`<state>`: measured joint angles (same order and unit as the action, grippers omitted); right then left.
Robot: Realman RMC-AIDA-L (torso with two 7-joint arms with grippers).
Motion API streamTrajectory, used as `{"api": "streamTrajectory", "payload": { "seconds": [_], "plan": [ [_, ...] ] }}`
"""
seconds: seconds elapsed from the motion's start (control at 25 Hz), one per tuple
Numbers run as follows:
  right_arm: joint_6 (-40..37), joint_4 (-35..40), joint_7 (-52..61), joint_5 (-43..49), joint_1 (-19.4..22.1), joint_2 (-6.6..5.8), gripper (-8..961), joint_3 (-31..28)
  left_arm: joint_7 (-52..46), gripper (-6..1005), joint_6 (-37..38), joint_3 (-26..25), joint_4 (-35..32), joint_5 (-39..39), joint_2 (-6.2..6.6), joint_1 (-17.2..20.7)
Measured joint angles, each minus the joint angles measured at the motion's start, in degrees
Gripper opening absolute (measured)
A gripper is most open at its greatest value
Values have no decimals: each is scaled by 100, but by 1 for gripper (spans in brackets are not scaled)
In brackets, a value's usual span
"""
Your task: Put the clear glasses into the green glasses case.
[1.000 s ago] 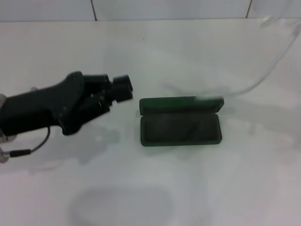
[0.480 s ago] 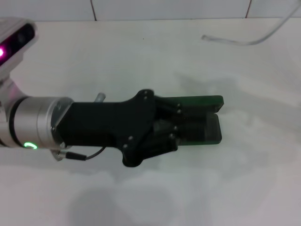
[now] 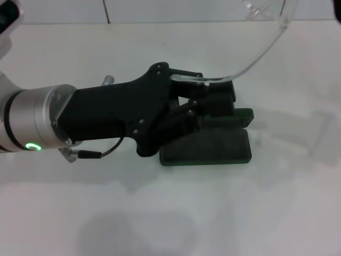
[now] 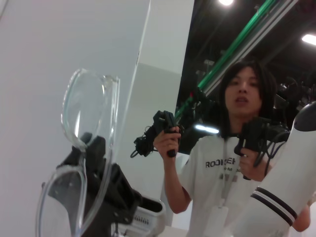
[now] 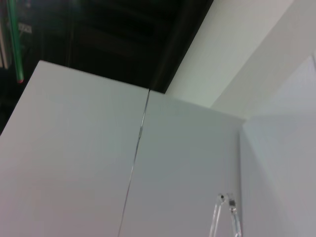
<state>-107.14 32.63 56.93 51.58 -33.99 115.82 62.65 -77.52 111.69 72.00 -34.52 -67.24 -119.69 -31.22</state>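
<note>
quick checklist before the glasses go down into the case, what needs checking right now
1. Case open: ok. The green glasses case lies with its lid back and its lining showing.
2. Glasses held: ok. The right gripper has the clear glasses.
3. Glasses over the case: not ok. The lenses are up and away from it, toward the far right.
4. Glasses folded: cannot tell. Only one arm shows clearly.
5. Case interior free: cannot tell. The left gripper covers part of it.
6. Right gripper out of the way: ok. It is up and away from the case.
</note>
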Motion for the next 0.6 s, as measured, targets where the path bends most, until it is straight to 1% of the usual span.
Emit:
{"api": "streamTrajectory", "payload": {
  "seconds": [0.16, 0.6],
  "plan": [
    [89, -18, -90, -1, -11, 7, 41, 210, 31, 117, -1, 1, 115, 131, 0, 22],
    [150, -240, -101, 12, -53, -14, 42, 376, 50, 110, 25, 38, 268, 436, -8, 42]
  ]
}}
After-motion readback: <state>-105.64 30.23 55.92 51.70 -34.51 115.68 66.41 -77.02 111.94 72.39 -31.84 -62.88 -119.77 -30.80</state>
